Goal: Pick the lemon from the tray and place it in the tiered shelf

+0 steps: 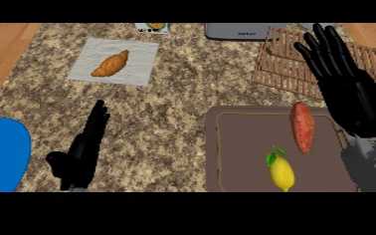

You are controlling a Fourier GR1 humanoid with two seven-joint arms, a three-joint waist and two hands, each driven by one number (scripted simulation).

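Observation:
A yellow lemon (282,173) with a green leaf lies near the front of the brown tray (242,149) at the lower right. Beside it, further back on the tray, lies an orange-red sweet potato (302,127). The wooden slatted tiered shelf (283,64) stands behind the tray at the upper right. My right hand (345,79) hovers open, fingers spread, over the shelf's right part and the tray's right edge, above and to the right of the lemon. My left hand (82,152) rests open at the lower left, fingers pointing up.
A croissant (111,64) lies on a white napkin (140,59) at the upper left. A blue object (11,154) shows at the left edge. A grey appliance (235,31) and a small box (152,27) sit at the back edge.

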